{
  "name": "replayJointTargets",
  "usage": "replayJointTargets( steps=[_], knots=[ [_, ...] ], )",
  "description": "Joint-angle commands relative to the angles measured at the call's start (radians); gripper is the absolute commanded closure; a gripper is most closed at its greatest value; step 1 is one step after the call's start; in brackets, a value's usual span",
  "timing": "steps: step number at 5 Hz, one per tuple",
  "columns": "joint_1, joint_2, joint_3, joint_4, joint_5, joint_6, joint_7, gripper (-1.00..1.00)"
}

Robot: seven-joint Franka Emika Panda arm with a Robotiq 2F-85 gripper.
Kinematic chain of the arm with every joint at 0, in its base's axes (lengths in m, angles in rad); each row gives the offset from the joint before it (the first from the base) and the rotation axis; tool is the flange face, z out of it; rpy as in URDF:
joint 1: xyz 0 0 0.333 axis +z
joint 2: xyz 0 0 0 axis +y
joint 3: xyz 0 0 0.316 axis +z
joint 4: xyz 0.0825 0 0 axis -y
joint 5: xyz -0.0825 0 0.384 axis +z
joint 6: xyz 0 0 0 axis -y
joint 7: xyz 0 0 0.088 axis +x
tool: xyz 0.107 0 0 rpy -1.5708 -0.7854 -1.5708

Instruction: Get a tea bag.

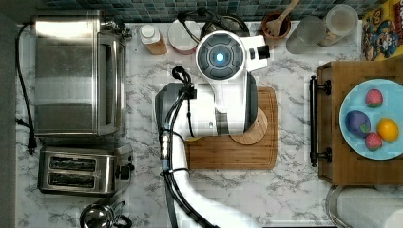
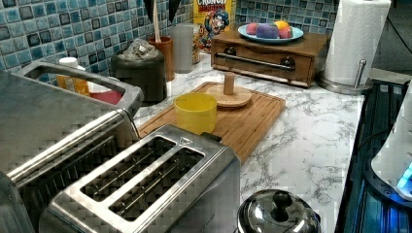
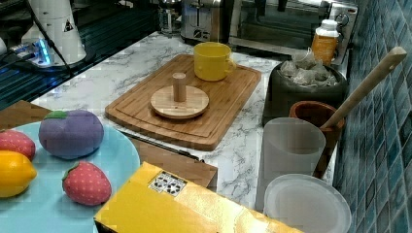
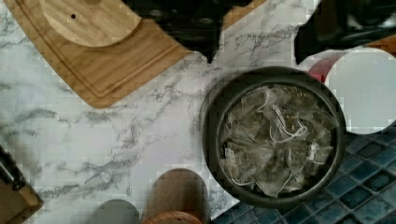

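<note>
Counter (image 3: 121,77): we see white marble.
Board (image 3: 228,104): a wooden cutting board bearing the round wooden lid (image 3: 180,101) and a yellow mug (image 3: 212,60).
Jar (image 4: 212,140): dark, round, uncovered, beside the board near the tiled wall.
Tea bag (image 4: 261,135): we find it heaped with many alike inside the jar.
Gripper (image 4: 254,32): above the jar, fingers (image 4: 205,28) spread apart, holding nothing.

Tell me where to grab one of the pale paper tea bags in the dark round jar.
Come straight down from above: the dark round jar is open-topped, its wooden lid off on the board. Probably pinch a raised corner of a pale tea bag atop the pile, since they lie jumbled, strings tangled.
</note>
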Motion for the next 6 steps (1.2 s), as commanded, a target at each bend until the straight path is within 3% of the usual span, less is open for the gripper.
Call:
replayJointTargets(
  steps=[1,3,4,6],
  knots=[
    [0.004,0.163,0.007,0.281,-0.062,-0.081,0.007,-1.00],
    [-0.040,0.187,0.024,0.295,0.004,0.050,-0.035,-1.00],
    [-0.037,0.240,0.022,0.367,-0.026,0.015,-0.032,-1.00],
    [-0.050,0.249,0.023,0.369,0.013,0.080,-0.006,-1.00]
  ],
)
